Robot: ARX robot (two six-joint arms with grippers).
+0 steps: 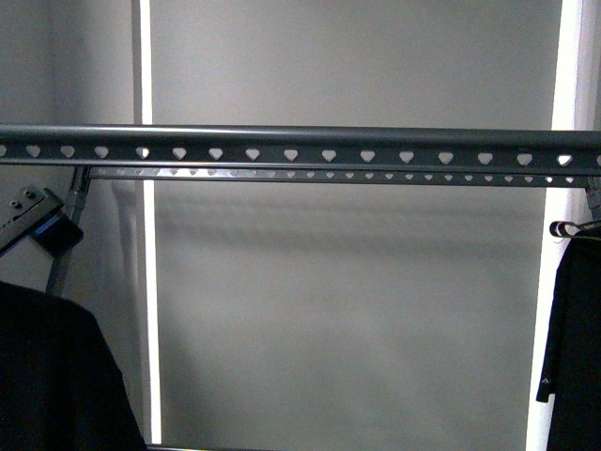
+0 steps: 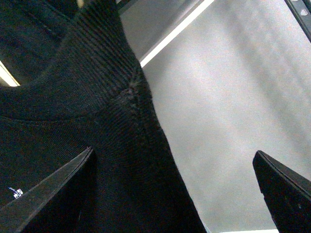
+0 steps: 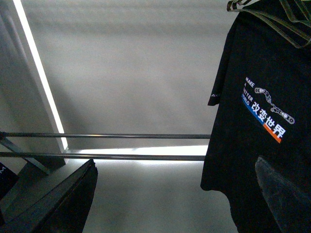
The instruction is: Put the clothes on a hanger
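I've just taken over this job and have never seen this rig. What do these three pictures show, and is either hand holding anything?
This is a robot with two arms, each ending in a two-fingered hand. The front picture comes from a camera on its body. The rack, with its heart-shaped holes, crosses the top, and no table is in view. The other two pictures come from cameras on the wrists, looking out between the fingers.

The left hand is open. A black garment fills the view at its collar and lies against one finger, not pinched between the two.

The right hand is open and empty. It faces a lettered shirt hanging from a shiny hanger. The black cloth at the front view's right edge is probably this shirt.
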